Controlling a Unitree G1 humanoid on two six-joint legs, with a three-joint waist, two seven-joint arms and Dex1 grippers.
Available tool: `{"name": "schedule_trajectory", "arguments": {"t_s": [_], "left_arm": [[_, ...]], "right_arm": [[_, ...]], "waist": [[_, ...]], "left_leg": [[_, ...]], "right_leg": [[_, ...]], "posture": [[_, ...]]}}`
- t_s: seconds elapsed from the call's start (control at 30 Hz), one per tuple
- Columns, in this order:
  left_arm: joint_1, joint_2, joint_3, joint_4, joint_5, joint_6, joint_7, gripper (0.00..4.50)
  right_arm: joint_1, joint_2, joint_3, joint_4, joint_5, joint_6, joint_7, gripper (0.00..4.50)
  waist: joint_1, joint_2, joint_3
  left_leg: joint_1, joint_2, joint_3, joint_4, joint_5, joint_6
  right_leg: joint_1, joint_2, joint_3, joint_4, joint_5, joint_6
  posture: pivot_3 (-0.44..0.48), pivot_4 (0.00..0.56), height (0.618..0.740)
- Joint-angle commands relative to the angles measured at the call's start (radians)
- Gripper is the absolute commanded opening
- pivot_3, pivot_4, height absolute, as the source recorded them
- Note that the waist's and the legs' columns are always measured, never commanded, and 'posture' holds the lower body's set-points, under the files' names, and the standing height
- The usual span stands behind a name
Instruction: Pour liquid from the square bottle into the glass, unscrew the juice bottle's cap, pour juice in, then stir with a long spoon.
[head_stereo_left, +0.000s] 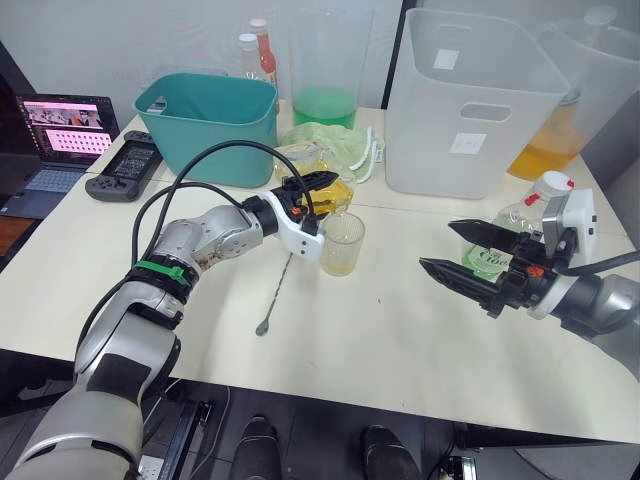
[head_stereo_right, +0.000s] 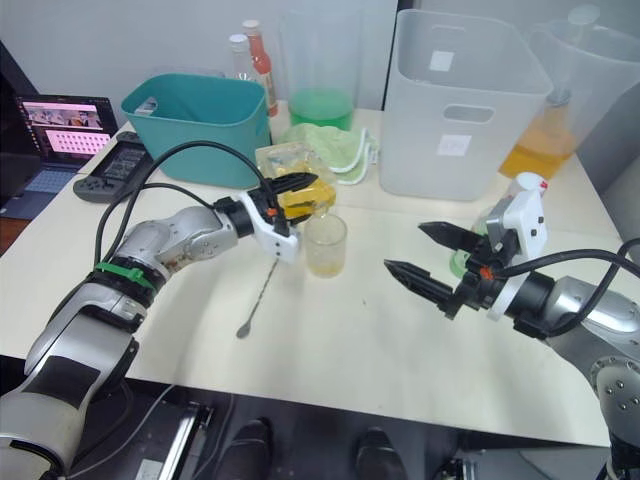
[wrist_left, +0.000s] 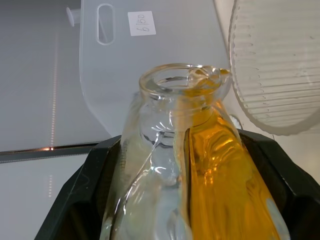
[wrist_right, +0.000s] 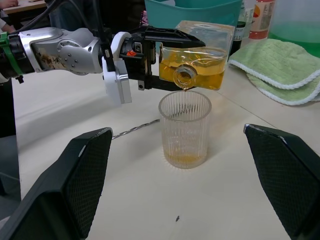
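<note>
My left gripper (head_stereo_left: 322, 190) is shut on the square bottle (wrist_right: 200, 67), which lies tipped on its side with its open mouth just above the glass (head_stereo_left: 341, 243). Yellow-orange liquid reaches the bottle's lip (wrist_left: 200, 80), and a thin layer of it lies in the glass's bottom (wrist_right: 185, 159). The long spoon (head_stereo_left: 277, 285) lies flat on the table, left of the glass and under my left wrist. My right gripper (head_stereo_left: 440, 247) stands open to the right of the glass, holding nothing. Behind it stands the juice bottle (head_stereo_left: 512, 222) with its cap (head_stereo_left: 553, 184) on.
A teal bin (head_stereo_left: 205, 125), a green cloth (head_stereo_left: 335, 145), a pitcher of green liquid (head_stereo_left: 325, 70) and white-capped bottles (head_stereo_left: 262, 45) stand at the back. A white bin (head_stereo_left: 470, 100) and a pitcher of orange liquid (head_stereo_left: 560, 120) are back right. A laptop (head_stereo_left: 60, 140) and controller (head_stereo_left: 125, 165) sit far left.
</note>
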Motion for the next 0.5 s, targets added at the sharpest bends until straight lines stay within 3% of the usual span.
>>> {"name": "schedule_trajectory", "arguments": {"t_s": [0.03, 0.5], "left_arm": [[-0.033, 0.011, 0.063, -0.081, -0.060, 0.010, 0.011, 2.79], [-0.022, 0.026, 0.054, -0.120, -0.046, 0.044, 0.004, 2.79]], "right_arm": [[0.002, -0.005, -0.021, -0.005, -0.007, -0.032, 0.024, 4.47], [0.003, 0.003, -0.023, 0.015, -0.025, -0.045, 0.061, 4.47]], "waist": [[0.000, 0.000, 0.000], [-0.001, 0.000, 0.000]], "left_leg": [[0.000, 0.000, 0.000, 0.000, 0.000, 0.000], [0.001, 0.000, 0.000, 0.001, 0.001, 0.000]], "right_leg": [[0.000, 0.000, 0.000, 0.001, 0.000, 0.000], [0.000, 0.000, 0.000, 0.004, 0.000, 0.000]], "posture": [[0.000, 0.150, 0.733], [0.000, 0.150, 0.733]]}}
